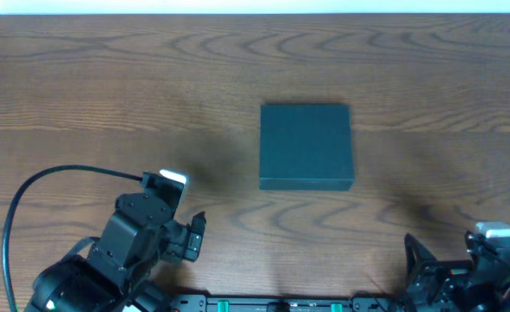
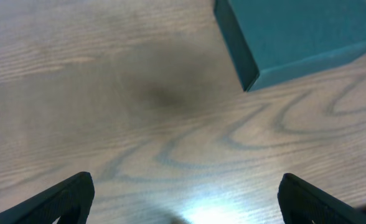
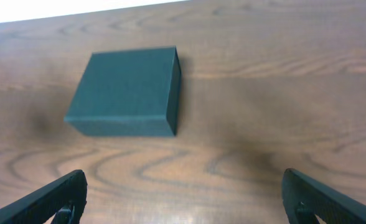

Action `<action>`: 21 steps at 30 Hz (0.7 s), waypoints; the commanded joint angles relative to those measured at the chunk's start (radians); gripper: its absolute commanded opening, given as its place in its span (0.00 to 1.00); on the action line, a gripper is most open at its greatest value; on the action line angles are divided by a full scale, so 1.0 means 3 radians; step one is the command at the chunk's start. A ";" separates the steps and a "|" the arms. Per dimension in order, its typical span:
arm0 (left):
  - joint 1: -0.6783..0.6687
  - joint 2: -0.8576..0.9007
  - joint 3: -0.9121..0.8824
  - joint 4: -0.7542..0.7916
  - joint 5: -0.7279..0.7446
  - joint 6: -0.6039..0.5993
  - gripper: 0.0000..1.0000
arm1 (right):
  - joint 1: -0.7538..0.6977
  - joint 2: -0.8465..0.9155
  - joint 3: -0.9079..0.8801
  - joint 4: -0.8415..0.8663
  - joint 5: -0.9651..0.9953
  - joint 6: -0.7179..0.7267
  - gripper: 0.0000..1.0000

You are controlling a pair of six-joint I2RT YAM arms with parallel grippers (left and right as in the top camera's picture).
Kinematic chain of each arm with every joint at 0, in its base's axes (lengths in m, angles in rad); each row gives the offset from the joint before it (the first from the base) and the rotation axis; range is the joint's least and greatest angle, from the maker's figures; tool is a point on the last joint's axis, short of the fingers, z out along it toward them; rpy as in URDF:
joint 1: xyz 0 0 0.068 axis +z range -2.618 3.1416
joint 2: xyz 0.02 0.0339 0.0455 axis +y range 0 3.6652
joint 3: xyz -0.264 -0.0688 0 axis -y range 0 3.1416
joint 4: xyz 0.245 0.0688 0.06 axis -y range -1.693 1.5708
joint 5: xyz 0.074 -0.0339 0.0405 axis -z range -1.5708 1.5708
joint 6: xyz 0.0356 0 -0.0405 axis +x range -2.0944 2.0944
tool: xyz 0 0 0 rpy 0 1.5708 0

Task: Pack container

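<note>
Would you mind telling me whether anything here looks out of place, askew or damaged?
Nothing stands out. The container lies flat on the table, closed and undamaged, with nothing spilled. The left gripper and right gripper hang clear of it, jaws open.

Dark wood-grain table (image 1: pixel 107 87), soft glare

Left arm (image 1: pixel 120 247): black, chunky, with rounded matte joint housings.
Left wrist block (image 1: pixel 168 180): small pale grey-white box set on the black housing.
Cable (image 1: pixel 64 170): thin and black, looping out from the left arm's wrist.
Left jaws: two black wedge-shaped fingers (image 2: pixel 68 200) with flat matte faces.
Right arm (image 1: pixel 454 279): black, with angular housings.
Right wrist block (image 1: pixel 495 232): pale grey-white box, like the left one.
Right jaws: two black tapering fingers (image 3: pixel 52 202).
Base rail (image 1: pixel 281 304): black bar with small green marks.
</note>
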 commanded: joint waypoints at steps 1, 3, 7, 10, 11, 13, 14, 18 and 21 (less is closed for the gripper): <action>-0.0005 -0.0004 -0.0004 -0.0037 -0.0009 -0.0024 0.95 | 0.0024 -0.0005 0.0008 -0.0067 -0.0072 -0.0046 0.99; -0.0005 -0.0004 -0.0004 -0.0061 -0.0009 -0.0024 0.95 | 0.0024 -0.0005 0.0008 -0.0067 -0.0074 -0.0046 0.99; -0.0005 -0.0004 -0.0004 -0.0089 -0.0009 -0.0024 0.95 | 0.0024 -0.0005 0.0008 -0.0067 -0.0074 -0.0046 0.99; -0.0005 -0.0004 -0.0004 -0.0089 -0.0009 -0.0024 0.95 | 0.0024 -0.0005 0.0008 -0.0067 -0.0074 -0.0046 0.99; -0.0005 -0.0004 -0.0004 -0.0089 -0.0009 -0.0024 0.95 | 0.0024 -0.0005 0.0008 -0.0067 -0.0074 -0.0046 0.99; -0.0005 -0.0004 -0.0004 -0.0089 -0.0009 -0.0024 0.95 | 0.0024 -0.0005 0.0008 -0.0067 -0.0074 -0.0046 0.99; -0.0005 -0.0004 -0.0004 -0.0089 -0.0009 -0.0024 0.95 | 0.0024 -0.0005 0.0008 -0.0067 -0.0074 -0.0046 0.99; -0.0005 -0.0004 -0.0004 -0.0089 -0.0009 -0.0024 0.95 | 0.0024 -0.0005 0.0008 -0.0067 -0.0074 -0.0046 0.99; -0.0005 -0.0004 -0.0004 -0.0089 -0.0009 -0.0024 0.95 | 0.0024 -0.0005 0.0008 -0.0069 -0.0078 -0.0038 0.99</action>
